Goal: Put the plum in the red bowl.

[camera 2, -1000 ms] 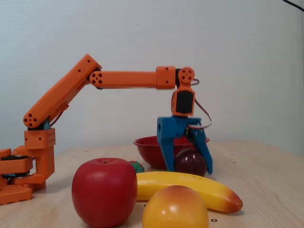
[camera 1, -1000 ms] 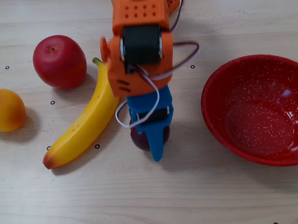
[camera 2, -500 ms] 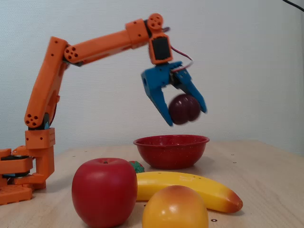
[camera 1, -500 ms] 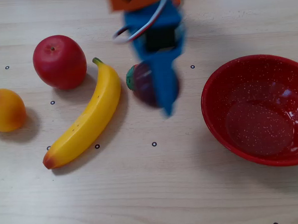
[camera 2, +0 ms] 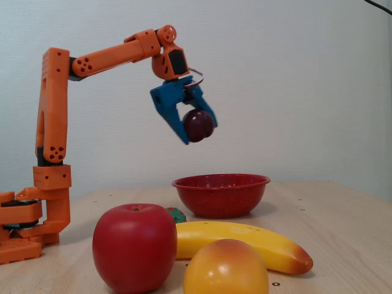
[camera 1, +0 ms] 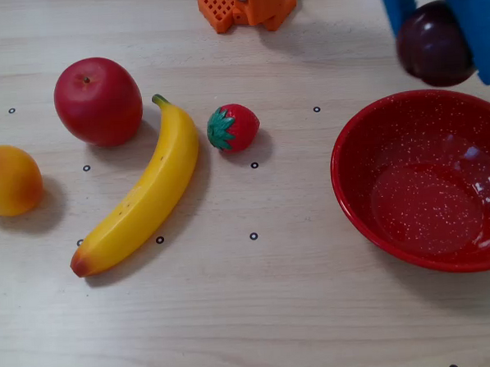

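The dark purple plum (camera 1: 433, 45) (camera 2: 198, 125) hangs high in the air, held between the blue fingers of my gripper (camera 1: 439, 25) (camera 2: 197, 125), which is shut on it. In the top-down fixed view it sits at the upper right, just beyond the far rim of the red bowl (camera 1: 426, 180). The side fixed view shows the plum well above the table and higher than the left part of the bowl (camera 2: 220, 194), which holds nothing.
On the wooden table lie a red apple (camera 1: 98, 101), a banana (camera 1: 141, 192), a yellow-orange fruit (camera 1: 9, 180) and a small strawberry (camera 1: 232, 127). The orange arm base (camera 1: 247, 4) stands at the top edge.
The arm has swung the plum further right in the top-down view and pulled back toward its base. The strawberry, earlier hidden behind the gripper, now shows.
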Motion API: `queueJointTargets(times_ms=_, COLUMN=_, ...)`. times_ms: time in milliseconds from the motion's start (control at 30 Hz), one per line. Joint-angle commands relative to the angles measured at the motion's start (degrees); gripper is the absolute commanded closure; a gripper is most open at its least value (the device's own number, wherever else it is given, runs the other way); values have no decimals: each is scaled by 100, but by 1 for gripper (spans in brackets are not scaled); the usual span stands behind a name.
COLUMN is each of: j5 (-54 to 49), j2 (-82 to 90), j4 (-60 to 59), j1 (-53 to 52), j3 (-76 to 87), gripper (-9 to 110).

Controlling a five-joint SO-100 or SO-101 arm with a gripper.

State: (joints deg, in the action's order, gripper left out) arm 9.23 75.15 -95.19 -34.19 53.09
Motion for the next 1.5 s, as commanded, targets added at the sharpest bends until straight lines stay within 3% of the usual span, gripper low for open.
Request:
queueJointTargets(times_ms=0, j5=-316, j2=-255, j4=-387, j1=-264, j3=-791, gripper=101)
queueJointTargets(times_ms=200, j5=-492, j2=-1828, j4=-738, j1=-272, j3=-2030, gripper=100)
queueJointTargets(times_ms=500, j5=-396, j2=-2804, j4=-475, j1=97, j3=-2707, gripper=63)
queueJointTargets(times_ms=700, j5=-193, j2=-2769, j4=-229, j1=272, j3=-2742, gripper=59)
queueJointTargets(times_ms=900, j5=-114, j2=-2250, j4=18, j1=413, j3=-2689, gripper=68)
queueJointTargets(times_ms=1100, j5=0, j2=-888, j4=26, j1=615, j3=-1907, gripper=94)
queueJointTargets(times_ms=1233, j5=-35, j2=158, j4=176, j1=853, j3=-984, gripper=101)
queueJointTargets(times_ms=1467, j5=-70, j2=1907, j4=571, j1=1239, j3=703, gripper=101)
